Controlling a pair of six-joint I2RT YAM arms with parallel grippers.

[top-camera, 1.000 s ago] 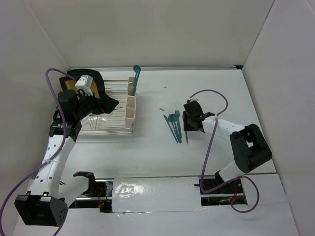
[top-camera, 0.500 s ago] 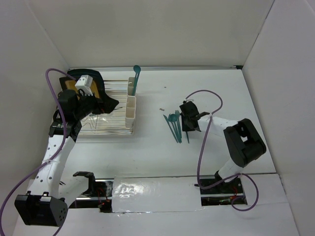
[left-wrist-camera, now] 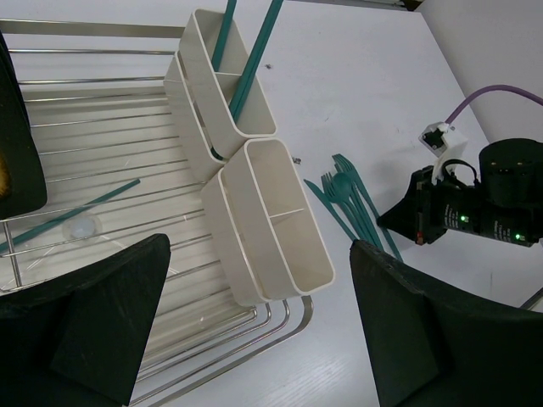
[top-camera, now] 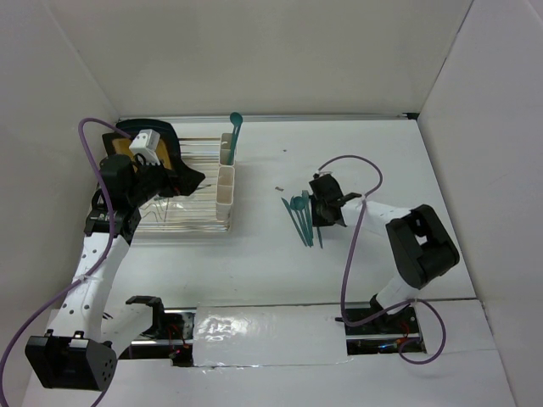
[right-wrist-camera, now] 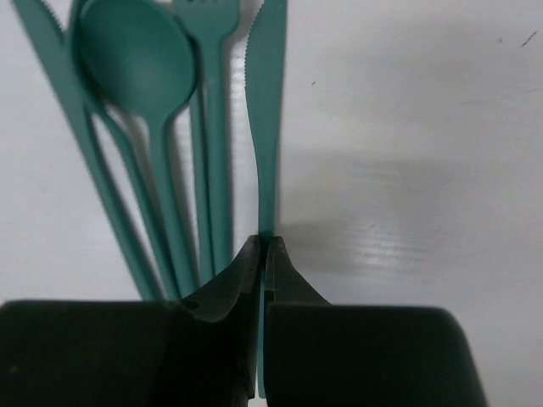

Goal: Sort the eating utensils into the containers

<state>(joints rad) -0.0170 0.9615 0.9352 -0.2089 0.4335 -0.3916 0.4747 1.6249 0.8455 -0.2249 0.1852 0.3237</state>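
Several teal utensils (top-camera: 302, 216) lie bunched on the white table right of centre: a spoon (right-wrist-camera: 140, 59), a fork (right-wrist-camera: 210, 127) and knives. My right gripper (right-wrist-camera: 264, 246) is shut on the handle of the rightmost teal knife (right-wrist-camera: 266, 102), its serrated blade pointing away. In the top view that gripper (top-camera: 319, 209) sits low at the pile's right side. Cream-white containers (left-wrist-camera: 271, 225) stand in a row at the rack's right edge; the far one (left-wrist-camera: 222, 76) holds two teal utensils (left-wrist-camera: 251, 64). My left gripper (left-wrist-camera: 254, 339) hangs open above the rack, holding nothing.
A clear wire dish rack (top-camera: 174, 212) sits at the left with one teal utensil (left-wrist-camera: 72, 216) lying on its bars. A dark plate with an orange centre (top-camera: 140, 144) leans at the rack's back left. White walls close in the table.
My right gripper shifted slightly left onto the pile and closed on the rightmost knife's handle. The left arm has stayed still.
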